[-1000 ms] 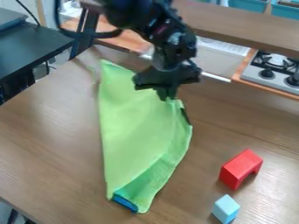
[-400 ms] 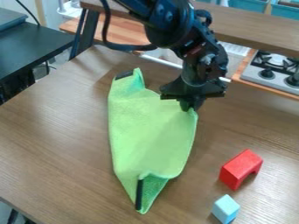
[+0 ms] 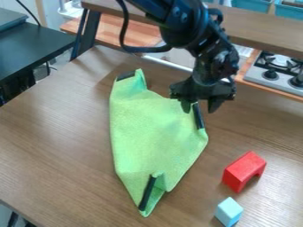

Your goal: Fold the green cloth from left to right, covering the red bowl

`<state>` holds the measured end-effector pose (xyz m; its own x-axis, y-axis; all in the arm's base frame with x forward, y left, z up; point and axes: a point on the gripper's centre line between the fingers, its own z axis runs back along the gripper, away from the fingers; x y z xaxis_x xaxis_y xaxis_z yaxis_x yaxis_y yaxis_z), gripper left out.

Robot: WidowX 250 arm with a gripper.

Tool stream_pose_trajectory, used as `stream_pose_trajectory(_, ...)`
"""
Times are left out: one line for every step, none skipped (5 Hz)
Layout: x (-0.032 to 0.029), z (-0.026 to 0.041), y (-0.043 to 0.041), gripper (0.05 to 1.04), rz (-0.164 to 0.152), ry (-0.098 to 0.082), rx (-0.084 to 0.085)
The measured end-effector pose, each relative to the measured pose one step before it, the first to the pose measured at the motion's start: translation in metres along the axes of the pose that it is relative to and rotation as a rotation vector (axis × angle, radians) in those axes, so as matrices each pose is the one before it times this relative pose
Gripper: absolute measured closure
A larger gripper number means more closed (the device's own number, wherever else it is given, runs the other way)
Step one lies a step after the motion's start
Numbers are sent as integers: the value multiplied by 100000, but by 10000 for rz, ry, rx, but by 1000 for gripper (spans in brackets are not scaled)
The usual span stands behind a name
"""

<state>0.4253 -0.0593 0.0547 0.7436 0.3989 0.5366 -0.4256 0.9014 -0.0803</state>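
Gripper: the black two-finger gripper (image 3: 199, 107) was seen over the upper right edge of the cloth, right of the middle of the view.
Fingers: they (image 3: 186, 107) were spread apart, with a gap left between them; one was placed over the cloth and the other just past its edge, and nothing was seen to be pinched. Whether the cloth was touched by them cannot be told.
Arm: the black robot arm (image 3: 192, 33) was brought into the view from the top edge, and a loop of black cable (image 3: 123, 33) was hung at its side.
Cloth: the light green fabric cloth (image 3: 154, 137) was laid on the brown wooden table (image 3: 53, 133), about in the middle, in a long and uneven shape. Its lower end was partly folded, and a narrow point was formed there.
Dark strips: one black strip (image 3: 125, 76) was seen at the upper left corner of the cloth, a second one (image 3: 199, 117) at the upper right edge, near the fingers, and a third one (image 3: 146, 193) at the lower fold.
Blocks: a red arch-shaped block (image 3: 242, 171) was placed to the right of the cloth, well apart from it. Nearer to the camera, a small light blue block (image 3: 229, 211) was placed.
Behind: a stove (image 3: 260, 73) with black knobs was seen at the right.
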Motion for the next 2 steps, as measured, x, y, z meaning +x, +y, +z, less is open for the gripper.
stream_pose_trajectory(847,678,-910,89,-897,765,754)
stream_pose_trajectory(1415,2197,-131,82,-1060,1100,667)
